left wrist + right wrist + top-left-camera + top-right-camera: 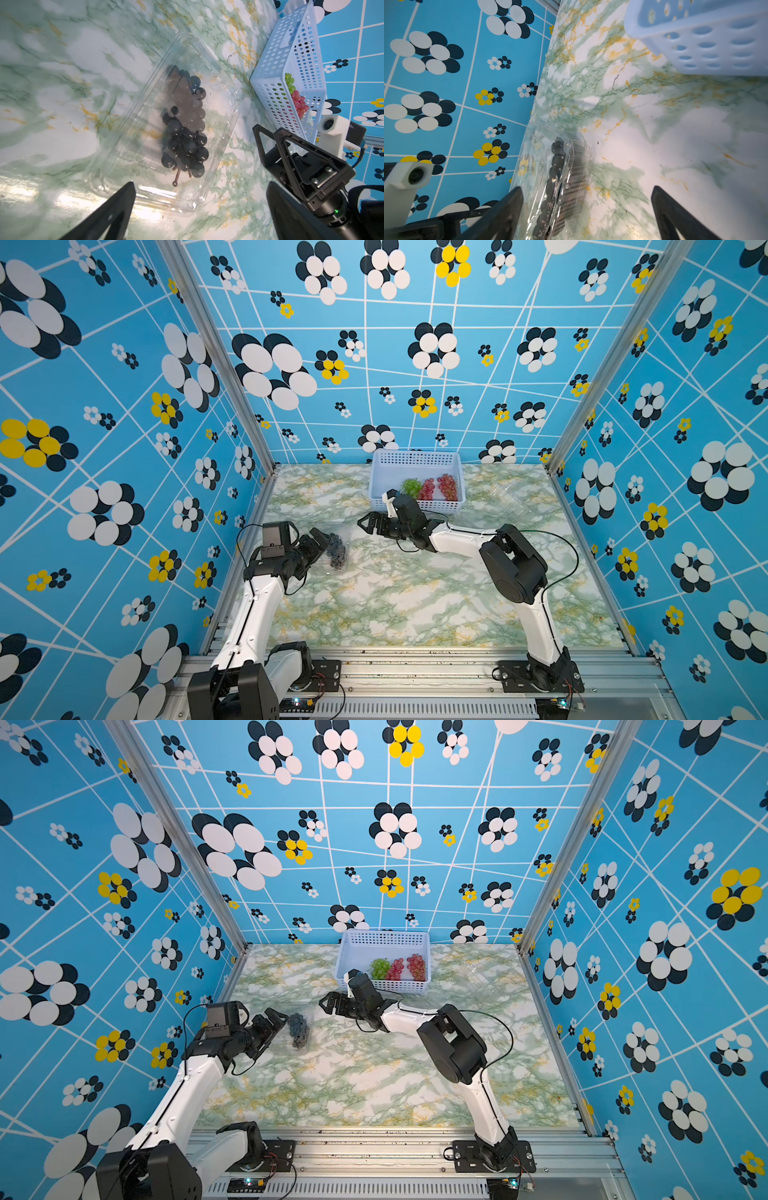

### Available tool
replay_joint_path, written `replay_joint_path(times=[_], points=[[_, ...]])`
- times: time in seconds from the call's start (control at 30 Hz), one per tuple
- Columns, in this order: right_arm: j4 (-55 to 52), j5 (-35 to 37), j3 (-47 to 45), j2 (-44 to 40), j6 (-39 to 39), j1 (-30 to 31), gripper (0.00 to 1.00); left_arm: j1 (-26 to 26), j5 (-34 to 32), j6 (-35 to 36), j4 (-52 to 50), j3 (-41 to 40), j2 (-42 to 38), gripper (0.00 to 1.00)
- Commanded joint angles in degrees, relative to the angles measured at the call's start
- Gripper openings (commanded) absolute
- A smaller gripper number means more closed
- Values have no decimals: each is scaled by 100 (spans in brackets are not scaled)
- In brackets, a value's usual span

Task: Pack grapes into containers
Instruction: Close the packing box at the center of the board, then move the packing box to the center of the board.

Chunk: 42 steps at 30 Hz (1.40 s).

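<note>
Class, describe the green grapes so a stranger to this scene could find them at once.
Look at the pale blue basket at the back of the marble table. Three bunches lie side by side in it. The green grapes are leftmost; the middle bunch and the right bunch are red.

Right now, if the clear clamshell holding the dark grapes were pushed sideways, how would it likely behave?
The clamshell looks thin and see-through, so its walls would probably flex under a push. On the glossy marble table it would likely slide easily. The round dark grapes inside might shift.
</note>
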Motion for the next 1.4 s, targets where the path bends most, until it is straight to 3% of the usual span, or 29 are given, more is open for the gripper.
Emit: replay_joint_path(times=[0.0, 0.27, 0.67, 1.37], points=[[-124, 87, -142, -275, -135, -89, 99, 20, 140, -175, -351, -254, -130, 100], [-504, 233, -161, -585, -471, -176, 99, -127, 481, -699, 393, -892, 2, 100], [-1381, 685, -446, -1464, -904, -602, 99, -744, 268, -1305, 2224, -556, 1562, 99], [-2410, 1234, -1352, -2917, -1149, -1829, 99, -847, 91, -1125, 2995, 2405, 4797, 100]])
